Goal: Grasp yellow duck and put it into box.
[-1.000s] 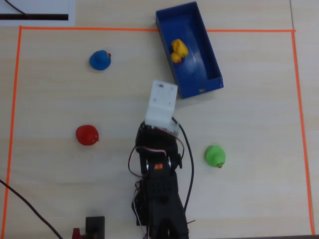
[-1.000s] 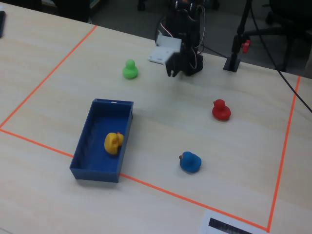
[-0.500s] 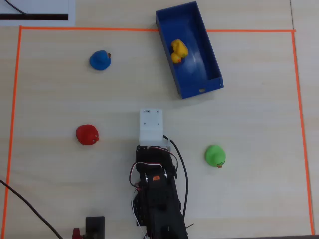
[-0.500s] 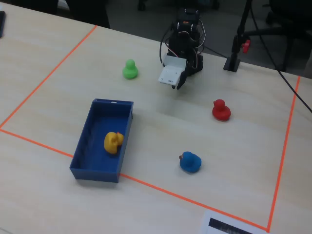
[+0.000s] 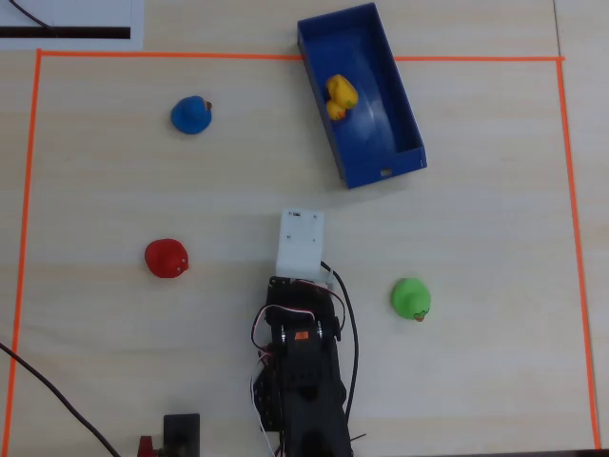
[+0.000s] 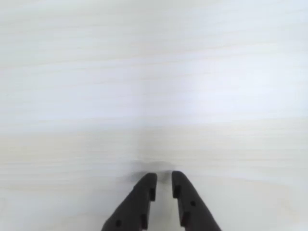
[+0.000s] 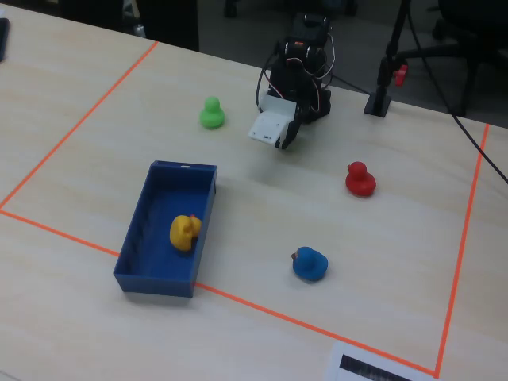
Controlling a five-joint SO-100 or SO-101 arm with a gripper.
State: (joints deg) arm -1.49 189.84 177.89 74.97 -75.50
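The yellow duck point(image 5: 341, 95) lies inside the dark-blue box point(image 5: 383, 119) at the top of the overhead view; in the fixed view the same duck point(image 7: 184, 232) rests in the box point(image 7: 159, 198) at the lower left. My gripper point(image 6: 162, 177) hangs low over bare table, far from the box. Its black fingers stand almost together, with only a narrow slit and nothing between them. From overhead, the white wrist mount point(image 5: 301, 243) hides the fingers.
A green duck point(image 5: 411, 298) sits right of the arm, a red duck point(image 5: 166, 258) left of it and a blue duck point(image 5: 191, 114) at the upper left. Orange tape point(image 5: 29, 190) frames the work area. A black stand point(image 7: 379, 101) is beside the arm's base.
The arm has pulled back from near the box toward its base, then edged slightly forward and to the right. The yellow duck stays in the box.
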